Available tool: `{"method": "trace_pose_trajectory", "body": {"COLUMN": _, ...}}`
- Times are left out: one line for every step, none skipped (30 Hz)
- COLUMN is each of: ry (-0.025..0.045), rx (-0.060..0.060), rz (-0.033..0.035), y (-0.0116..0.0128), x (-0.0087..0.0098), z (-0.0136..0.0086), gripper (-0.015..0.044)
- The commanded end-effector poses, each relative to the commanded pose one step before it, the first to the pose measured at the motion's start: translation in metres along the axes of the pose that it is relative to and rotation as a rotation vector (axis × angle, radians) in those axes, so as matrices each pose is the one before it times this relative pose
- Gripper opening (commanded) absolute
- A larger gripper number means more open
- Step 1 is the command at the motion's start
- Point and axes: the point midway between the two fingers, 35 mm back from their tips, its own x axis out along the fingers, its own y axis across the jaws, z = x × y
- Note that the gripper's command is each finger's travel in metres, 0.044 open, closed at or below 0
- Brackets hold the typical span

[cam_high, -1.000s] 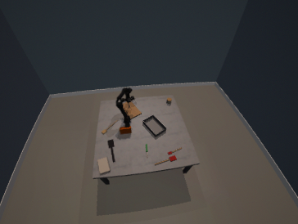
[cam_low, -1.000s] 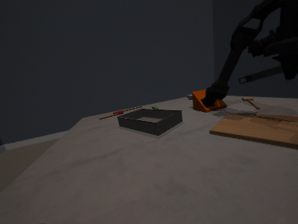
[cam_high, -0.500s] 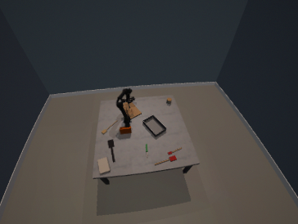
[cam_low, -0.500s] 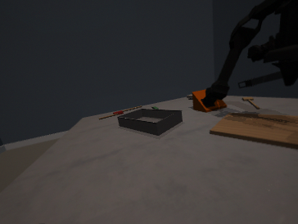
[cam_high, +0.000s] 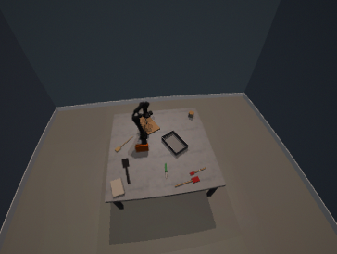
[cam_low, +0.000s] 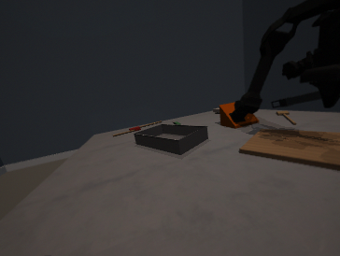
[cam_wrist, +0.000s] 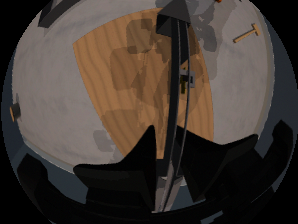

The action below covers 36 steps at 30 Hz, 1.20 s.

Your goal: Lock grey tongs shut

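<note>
My gripper is shut on the grey tongs, holding them in the air above the wooden board. In the wrist view their two long arms run close together from the fingers to a dark, wider far end. In the exterior view they lie nearly level, that end slightly lower. Which end is the hinge, and whether the lock is engaged, I cannot tell. The roasting tin stands apart from the board, with no tongs across it.
An orange wedge-shaped block is the base of my arm. A wooden T-shaped tool lies past the board. A small block sits near the far corner. A black spatula and a green-handled knife lie farther off.
</note>
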Motion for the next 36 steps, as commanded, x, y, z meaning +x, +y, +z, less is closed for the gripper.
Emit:
{"method": "trace_pose_trajectory", "body": {"ry": -0.00026, "rx": 0.0031, "rz": 0.00701, "y": 0.00128, "x": 0.00605, "z": -0.00008, "gripper": -0.0150}}
{"method": "trace_pose_trajectory", "body": {"ry": 0.00006, "rx": 0.0000, "rz": -0.00004, "y": 0.00007, "x": 0.00160, "z": -0.00003, "gripper": -0.0150}}
{"method": "trace_pose_trajectory", "body": {"ry": 0.00007, "rx": 0.0001, "rz": -0.00003, "y": 0.00005, "x": 0.00160, "z": -0.00003, "gripper": -0.0150}}
{"method": "trace_pose_trajectory", "body": {"ry": 0.00008, "rx": 0.0001, "rz": -0.00003, "y": 0.00004, "x": 0.00161, "z": -0.00003, "gripper": -0.0150}}
{"method": "trace_pose_trajectory", "body": {"ry": 0.00009, "rx": 0.0001, "rz": -0.00003, "y": 0.00003, "x": 0.00161, "z": -0.00003, "gripper": -0.0150}}
{"method": "trace_pose_trajectory", "body": {"ry": 0.00010, "rx": 0.0001, "rz": -0.00003, "y": 0.00002, "x": 0.00161, "z": -0.00002, "gripper": -0.0150}}
{"method": "trace_pose_trajectory", "body": {"ry": 0.00011, "rx": 0.0001, "rz": -0.00003, "y": 0.00000, "x": 0.00161, "z": -0.00002, "gripper": -0.0150}}
{"method": "trace_pose_trajectory", "body": {"ry": 0.00012, "rx": 0.0001, "rz": -0.00003, "y": -0.00001, "x": 0.00161, "z": -0.00002, "gripper": -0.0150}}
{"method": "trace_pose_trajectory", "body": {"ry": 0.00013, "rx": 0.0001, "rz": -0.00003, "y": -0.00002, "x": 0.00161, "z": -0.00001, "gripper": -0.0150}}
{"method": "trace_pose_trajectory", "body": {"ry": 0.00013, "rx": 0.0001, "rz": -0.00003, "y": -0.00004, "x": 0.00161, "z": -0.00001, "gripper": -0.0150}}
{"method": "trace_pose_trajectory", "body": {"ry": 0.00014, "rx": 0.0001, "rz": -0.00002, "y": -0.00005, "x": 0.00162, "z": -0.00001, "gripper": -0.0150}}
{"method": "trace_pose_trajectory", "body": {"ry": 0.00015, "rx": 0.0001, "rz": -0.00002, "y": -0.00006, "x": 0.00162, "z": 0.00000, "gripper": -0.0150}}
{"method": "trace_pose_trajectory", "body": {"ry": 0.00016, "rx": 0.0001, "rz": -0.00002, "y": -0.00007, "x": 0.00162, "z": 0.00000, "gripper": -0.0150}}
{"method": "trace_pose_trajectory", "body": {"ry": 0.00017, "rx": 0.0001, "rz": -0.00002, "y": -0.00009, "x": 0.00162, "z": 0.00001, "gripper": -0.0150}}
{"method": "trace_pose_trajectory", "body": {"ry": 0.00018, "rx": 0.0001, "rz": -0.00002, "y": -0.00010, "x": 0.00162, "z": 0.00001, "gripper": -0.0150}}
{"method": "trace_pose_trajectory", "body": {"ry": 0.00019, "rx": 0.0001, "rz": -0.00002, "y": -0.00011, "x": 0.00162, "z": 0.00001, "gripper": -0.0150}}
{"method": "trace_pose_trajectory", "body": {"ry": 0.00020, "rx": 0.0001, "rz": -0.00002, "y": -0.00012, "x": 0.00162, "z": 0.00002, "gripper": -0.0150}}
{"method": "trace_pose_trajectory", "body": {"ry": 0.00021, "rx": 0.0001, "rz": -0.00002, "y": -0.00014, "x": 0.00162, "z": 0.00002, "gripper": -0.0150}}
{"method": "trace_pose_trajectory", "body": {"ry": 0.00021, "rx": 0.0001, "rz": -0.00002, "y": -0.00015, "x": 0.00162, "z": 0.00003, "gripper": -0.0150}}
{"method": "trace_pose_trajectory", "body": {"ry": 0.00022, "rx": 0.0001, "rz": -0.00002, "y": -0.00016, "x": 0.00162, "z": 0.00003, "gripper": -0.0150}}
{"method": "trace_pose_trajectory", "body": {"ry": 0.00023, "rx": 0.0001, "rz": -0.00002, "y": -0.00017, "x": 0.00162, "z": 0.00003, "gripper": -0.0150}}
{"method": "trace_pose_trajectory", "body": {"ry": 0.00024, "rx": 0.0001, "rz": -0.00002, "y": -0.00019, "x": 0.00162, "z": 0.00004, "gripper": -0.0150}}
{"method": "trace_pose_trajectory", "body": {"ry": 0.00025, "rx": 0.0001, "rz": -0.00002, "y": -0.00020, "x": 0.00162, "z": 0.00004, "gripper": -0.0150}}
{"method": "trace_pose_trajectory", "body": {"ry": 0.00026, "rx": 0.0001, "rz": -0.00002, "y": -0.00021, "x": 0.00162, "z": 0.00005, "gripper": -0.0150}}
{"method": "trace_pose_trajectory", "body": {"ry": 0.00027, "rx": 0.0001, "rz": -0.00002, "y": -0.00022, "x": 0.00162, "z": 0.00005, "gripper": -0.0150}}
{"method": "trace_pose_trajectory", "body": {"ry": 0.00028, "rx": 0.0001, "rz": -0.00002, "y": -0.00023, "x": 0.00162, "z": 0.00006, "gripper": -0.0150}}
{"method": "trace_pose_trajectory", "body": {"ry": 0.00029, "rx": 0.0001, "rz": -0.00002, "y": -0.00025, "x": 0.00162, "z": 0.00006, "gripper": -0.0150}}
{"method": "trace_pose_trajectory", "body": {"ry": 0.00029, "rx": 0.0001, "rz": -0.00002, "y": -0.00026, "x": 0.00162, "z": 0.00007, "gripper": -0.0150}}
{"method": "trace_pose_trajectory", "body": {"ry": 0.00030, "rx": 0.0002, "rz": -0.00002, "y": -0.00027, "x": 0.00161, "z": 0.00007, "gripper": -0.0150}}
{"method": "trace_pose_trajectory", "body": {"ry": 0.00031, "rx": 0.0002, "rz": -0.00002, "y": -0.00028, "x": 0.00161, "z": 0.00008, "gripper": -0.0150}}
{"method": "trace_pose_trajectory", "body": {"ry": 0.00032, "rx": 0.0002, "rz": -0.00002, "y": -0.00029, "x": 0.00161, "z": 0.00008, "gripper": -0.0150}}
{"method": "trace_pose_trajectory", "body": {"ry": 0.00033, "rx": 0.0002, "rz": -0.00002, "y": -0.00031, "x": 0.00161, "z": 0.00009, "gripper": -0.0150}}
{"method": "trace_pose_trajectory", "body": {"ry": 0.00034, "rx": 0.0002, "rz": -0.00002, "y": -0.00032, "x": 0.00161, "z": 0.00010, "gripper": -0.0150}}
{"method": "trace_pose_trajectory", "body": {"ry": 0.00035, "rx": 0.0002, "rz": -0.00002, "y": -0.00033, "x": 0.00161, "z": 0.00010, "gripper": -0.0150}}
{"method": "trace_pose_trajectory", "body": {"ry": 0.00035, "rx": 0.0002, "rz": -0.00002, "y": -0.00034, "x": 0.00161, "z": 0.00011, "gripper": -0.0150}}
{"method": "trace_pose_trajectory", "body": {"ry": 0.00036, "rx": 0.0002, "rz": -0.00002, "y": -0.00035, "x": 0.00160, "z": 0.00011, "gripper": -0.0150}}
